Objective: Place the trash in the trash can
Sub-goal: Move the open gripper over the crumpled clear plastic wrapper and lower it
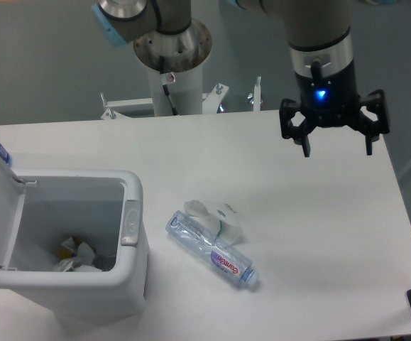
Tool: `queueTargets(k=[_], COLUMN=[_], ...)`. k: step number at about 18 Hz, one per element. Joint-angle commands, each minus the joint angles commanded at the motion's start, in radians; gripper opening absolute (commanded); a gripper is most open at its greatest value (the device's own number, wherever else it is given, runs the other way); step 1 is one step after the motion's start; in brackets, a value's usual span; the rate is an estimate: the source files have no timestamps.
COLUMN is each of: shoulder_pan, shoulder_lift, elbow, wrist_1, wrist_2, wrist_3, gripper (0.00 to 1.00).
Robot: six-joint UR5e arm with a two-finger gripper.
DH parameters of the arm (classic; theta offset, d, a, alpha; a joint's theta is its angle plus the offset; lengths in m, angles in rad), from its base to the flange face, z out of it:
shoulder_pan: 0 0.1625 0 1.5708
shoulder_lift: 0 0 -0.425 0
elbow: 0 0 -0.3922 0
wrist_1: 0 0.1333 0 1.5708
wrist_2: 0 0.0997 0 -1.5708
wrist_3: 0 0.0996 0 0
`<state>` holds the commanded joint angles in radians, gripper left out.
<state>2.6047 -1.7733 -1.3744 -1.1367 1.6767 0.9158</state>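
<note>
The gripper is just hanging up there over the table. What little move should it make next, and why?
Probably a move left and toward the front of the table, to hover above the crushed plastic bottle. The gripper is open and empty, off to the right of both pieces. The bottle and the crumpled white wrapper touching it lie on the table, outside the trash can, whose lid is open.
</note>
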Motion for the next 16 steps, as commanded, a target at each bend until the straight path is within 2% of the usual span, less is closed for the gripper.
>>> queueTargets(k=[4,7,10,13,16], shoulder_pan=[-0.011,-0.017,-0.047,-0.081,-0.13], shoulder_lift=[-0.003,0.006,0.035,0.052,0.037], elbow=[-0.021,-0.095,-0.184,-0.303,-0.336], wrist_1=[0.002,0.015,0.078,0.094,0.095], wrist_2=[0.008,0.003,-0.002,0.003,-0.012], wrist_3=[-0.009,-0.014,-0.02,-0.084,-0.091], gripper=[1.0,1.0,1.0,1.0,1.0])
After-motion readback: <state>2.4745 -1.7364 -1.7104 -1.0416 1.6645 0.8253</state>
